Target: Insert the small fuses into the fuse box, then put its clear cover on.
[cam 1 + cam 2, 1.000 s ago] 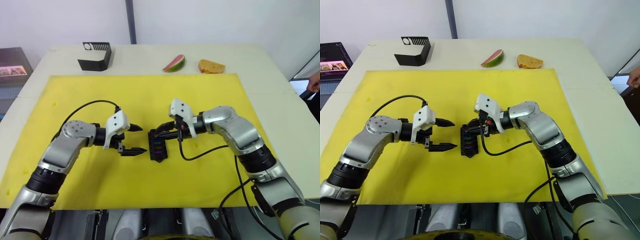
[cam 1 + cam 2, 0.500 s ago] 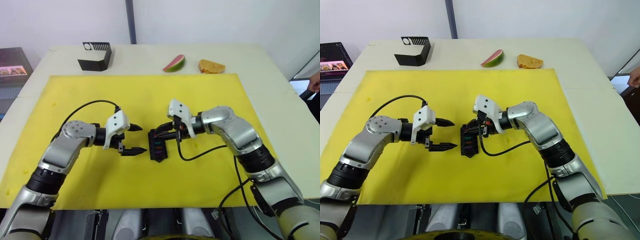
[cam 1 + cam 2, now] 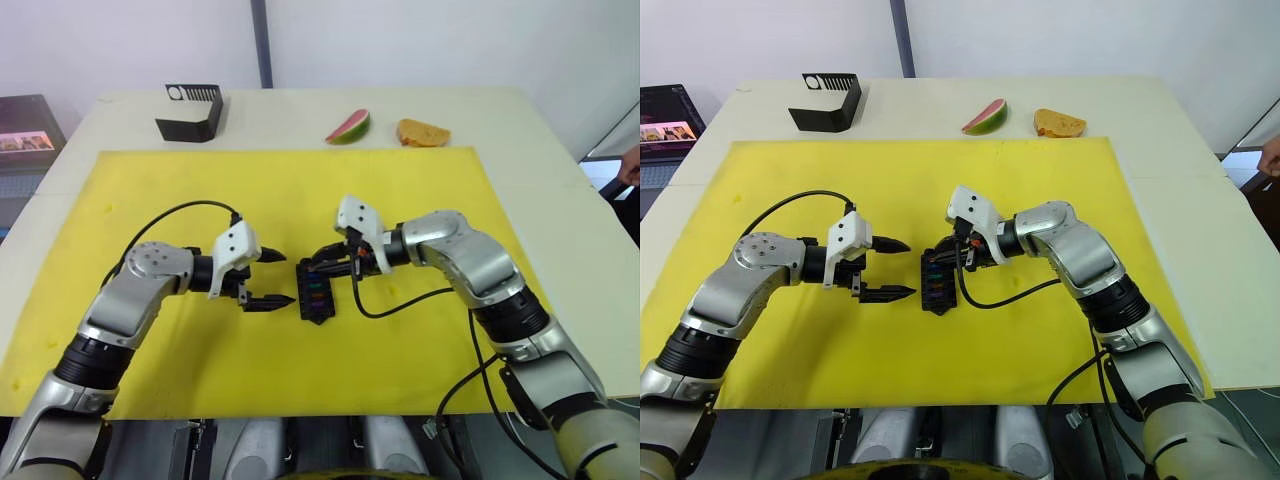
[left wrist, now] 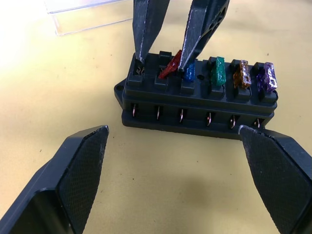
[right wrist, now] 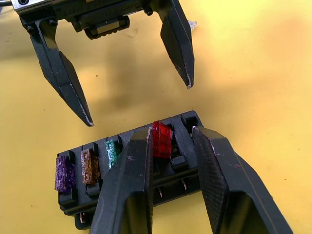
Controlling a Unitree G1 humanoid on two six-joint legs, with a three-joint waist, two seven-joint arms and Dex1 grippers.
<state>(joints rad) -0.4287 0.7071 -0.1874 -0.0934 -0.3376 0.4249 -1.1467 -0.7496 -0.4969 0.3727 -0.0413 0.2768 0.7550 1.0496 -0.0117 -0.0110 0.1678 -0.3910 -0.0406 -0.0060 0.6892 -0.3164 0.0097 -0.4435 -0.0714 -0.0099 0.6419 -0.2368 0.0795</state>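
The black fuse box point(image 3: 316, 292) lies mid-mat. Its slots hold purple point(image 4: 267, 77), orange point(image 4: 242, 74), teal point(image 4: 217, 71) and blue point(image 4: 189, 73) fuses. A red fuse point(image 5: 161, 140) sits tilted in the following slot. My right gripper point(image 5: 173, 134) is down on the box, open by a narrow gap, its fingers straddling the red fuse without clamping it. My left gripper point(image 3: 285, 279) is wide open just left of the box, touching nothing. The clear cover point(image 4: 87, 17) lies on the mat just beyond the box.
A yellow mat point(image 3: 150, 180) covers the table. At the back stand a black bent bracket point(image 3: 192, 112), a watermelon slice point(image 3: 348, 126) and a piece of bread point(image 3: 422, 132). A person's hand point(image 3: 630, 165) shows at the right edge.
My right gripper has edged slightly leftward over the fuse box. The left arm and the box have stayed put.
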